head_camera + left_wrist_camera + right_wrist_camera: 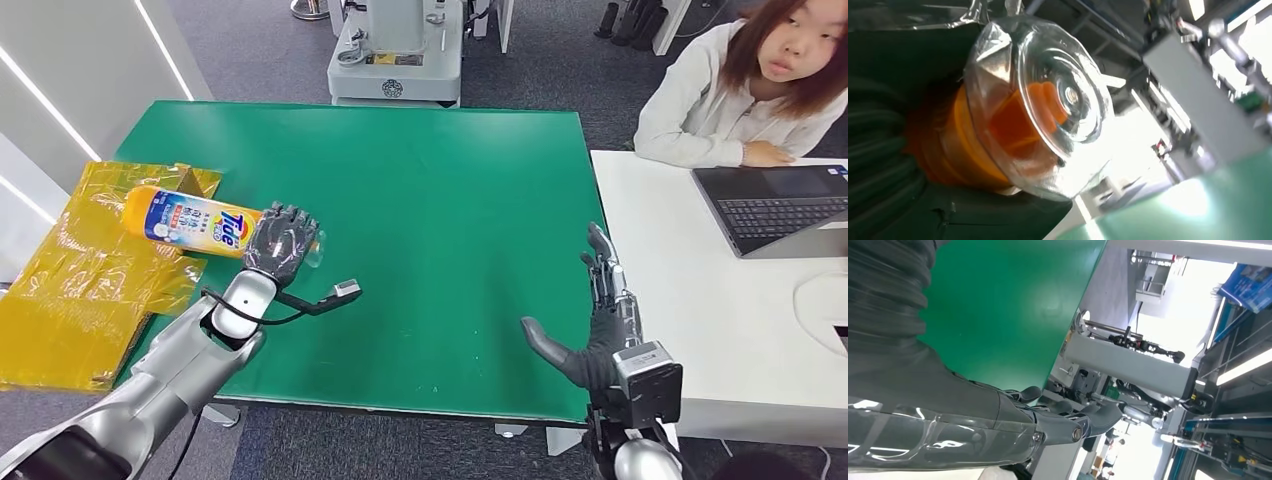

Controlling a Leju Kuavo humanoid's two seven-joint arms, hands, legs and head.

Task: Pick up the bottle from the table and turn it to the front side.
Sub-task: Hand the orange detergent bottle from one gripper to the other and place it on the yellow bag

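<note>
An orange Tide bottle (pixel 190 224) with a blue and white label is held on its side above the left of the green table (pixel 430 200), its base over yellow wrapping. My left hand (pixel 280 243) grips it at the capped end. In the left wrist view the clear cap (pixel 1048 100) over the orange neck fills the middle, with my left hand (pixel 893 165) wrapped around it. My right hand (pixel 600 320) hovers open near the table's right front edge, fingers spread, holding nothing. The right wrist view has the right hand (pixel 1013 420) above the green surface.
A yellow plastic sheet over a cardboard box (pixel 80 270) lies on the table's left end. A person (pixel 750 90) sits at a white desk (pixel 720 330) with a laptop (pixel 780 205) on the right. A grey machine base (pixel 395 50) stands behind the table.
</note>
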